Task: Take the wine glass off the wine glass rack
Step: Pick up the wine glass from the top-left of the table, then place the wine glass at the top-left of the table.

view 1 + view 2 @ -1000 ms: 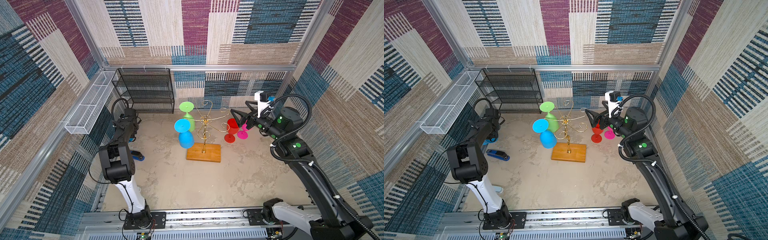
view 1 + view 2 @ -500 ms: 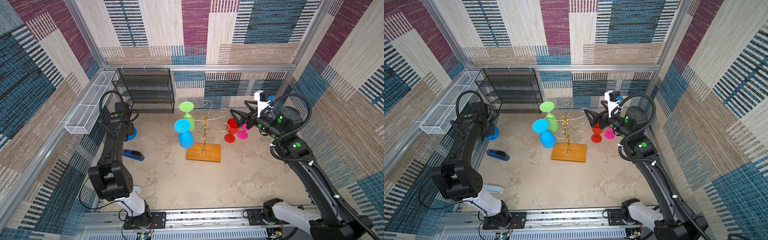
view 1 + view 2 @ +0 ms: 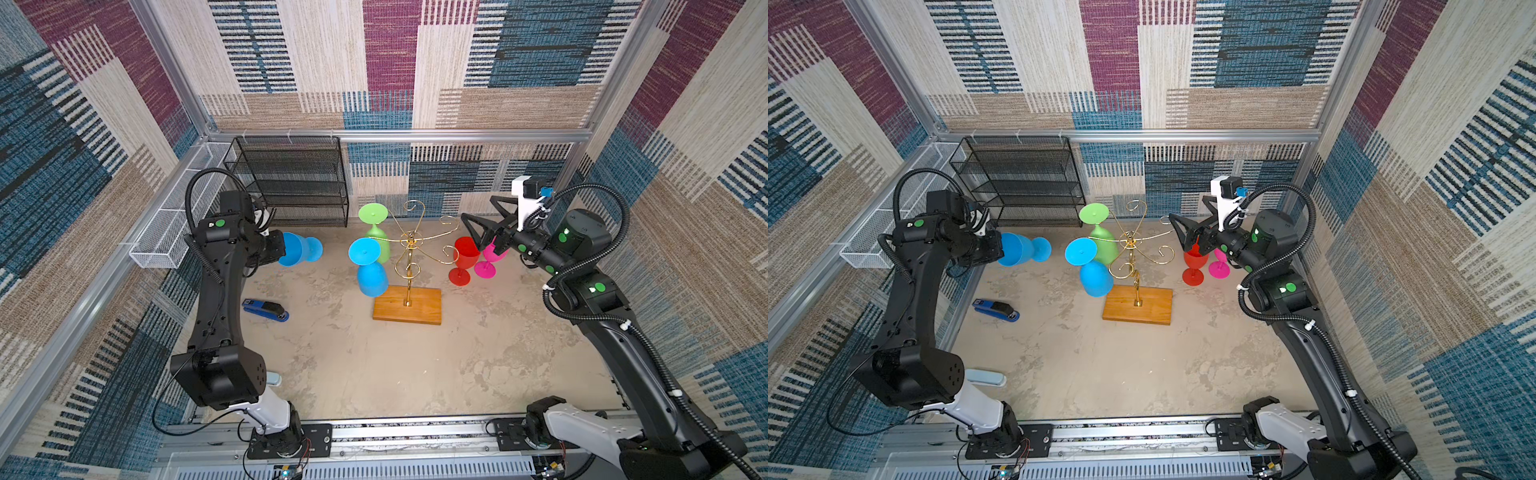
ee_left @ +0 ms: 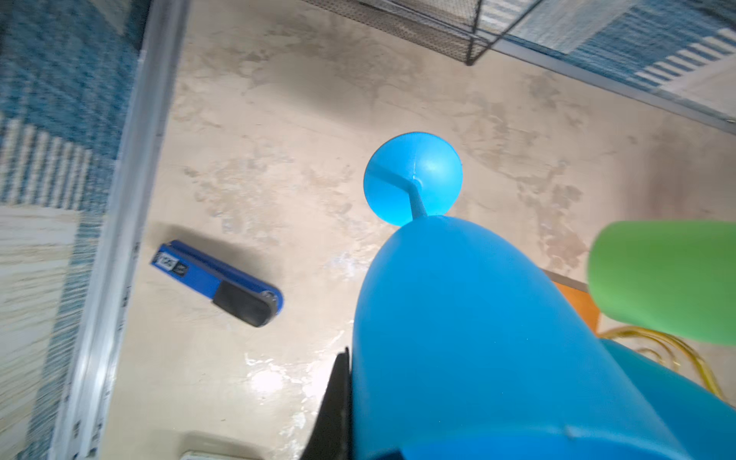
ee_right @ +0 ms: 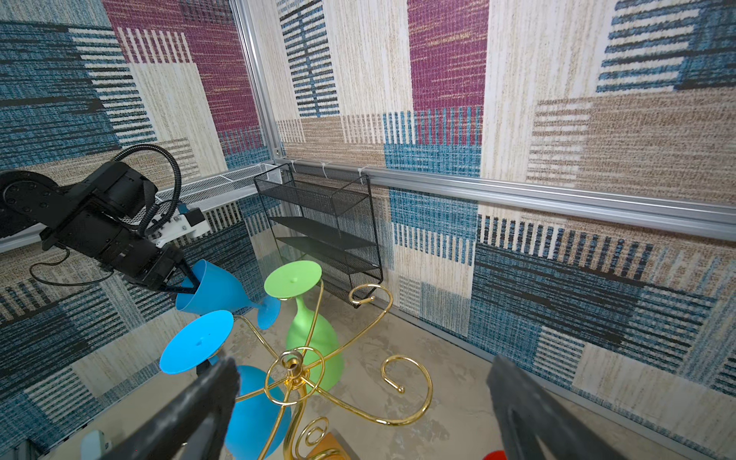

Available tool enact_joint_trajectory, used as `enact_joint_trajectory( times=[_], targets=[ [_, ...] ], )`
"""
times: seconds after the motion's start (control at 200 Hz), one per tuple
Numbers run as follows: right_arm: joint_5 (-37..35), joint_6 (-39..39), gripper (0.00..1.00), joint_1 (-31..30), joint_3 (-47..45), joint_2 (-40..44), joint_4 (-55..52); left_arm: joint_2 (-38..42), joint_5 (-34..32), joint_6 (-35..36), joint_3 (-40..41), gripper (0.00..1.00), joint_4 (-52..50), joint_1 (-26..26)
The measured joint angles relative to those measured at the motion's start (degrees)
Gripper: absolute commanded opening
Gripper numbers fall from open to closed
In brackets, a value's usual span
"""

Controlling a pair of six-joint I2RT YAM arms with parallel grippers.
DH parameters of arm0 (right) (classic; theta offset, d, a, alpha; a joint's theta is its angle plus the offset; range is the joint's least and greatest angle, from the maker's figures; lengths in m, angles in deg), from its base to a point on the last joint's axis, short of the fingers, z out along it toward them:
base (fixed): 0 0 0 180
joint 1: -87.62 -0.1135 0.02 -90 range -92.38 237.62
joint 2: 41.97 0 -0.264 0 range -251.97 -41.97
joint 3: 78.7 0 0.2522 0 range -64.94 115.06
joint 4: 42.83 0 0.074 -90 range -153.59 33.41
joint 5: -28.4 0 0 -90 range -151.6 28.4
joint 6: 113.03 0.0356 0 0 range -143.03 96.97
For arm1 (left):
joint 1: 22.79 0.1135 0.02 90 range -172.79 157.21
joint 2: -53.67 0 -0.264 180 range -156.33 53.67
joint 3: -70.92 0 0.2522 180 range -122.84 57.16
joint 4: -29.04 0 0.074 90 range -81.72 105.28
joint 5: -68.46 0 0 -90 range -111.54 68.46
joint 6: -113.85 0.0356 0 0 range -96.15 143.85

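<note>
The gold wire wine glass rack (image 3: pixel 409 249) (image 3: pixel 1131 253) (image 5: pixel 296 368) stands on its wooden base (image 3: pixel 419 309) mid-table. A blue wine glass (image 3: pixel 372 276) and a green wine glass (image 3: pixel 376 232) hang upside down on its left arms. My left gripper (image 3: pixel 281 252) (image 3: pixel 998 249) (image 5: pixel 187 284) is shut on the rim of another blue wine glass (image 3: pixel 301 251) (image 4: pixel 458 338), which lies sideways in the air left of the rack, clear of it. My right gripper (image 3: pixel 477 207) (image 5: pixel 362 370) hangs open at the rack's right arms, above a red glass (image 3: pixel 465 253) and a pink glass (image 3: pixel 486 268) standing on the table.
A black mesh shelf unit (image 3: pixel 299 178) stands at the back left, and a white wire tray (image 3: pixel 174 224) hangs on the left rail. A blue stapler (image 3: pixel 266 309) lies on the table left of the rack. A pale blue object (image 3: pixel 272 379) sits by the left arm's base.
The left arm has unfolded and risen from low at the left wall, carrying the blue glass up and to the right toward the rack. The right arm has risen slightly.
</note>
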Motion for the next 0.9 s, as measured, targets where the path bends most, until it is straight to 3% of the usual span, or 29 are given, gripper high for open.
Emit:
enact_joint_trajectory(
  times=[0.16,0.341,0.901],
  targets=[
    [0.0,0.6,1.0,0.0,0.8,-0.1,-1.1,-8.5,3.5,0.0,-9.9,0.0,-3.9,-2.7],
    [-0.3,1.1,1.0,0.0,1.4,-0.1,-2.3,-17.0,-1.1,1.1,-20.3,0.0,-10.8,-6.3],
    [0.0,2.6,1.0,0.0,3.1,-0.9,-4.4,-27.1,-19.3,5.2,-28.6,0.0,-19.6,-12.8]
  ],
)
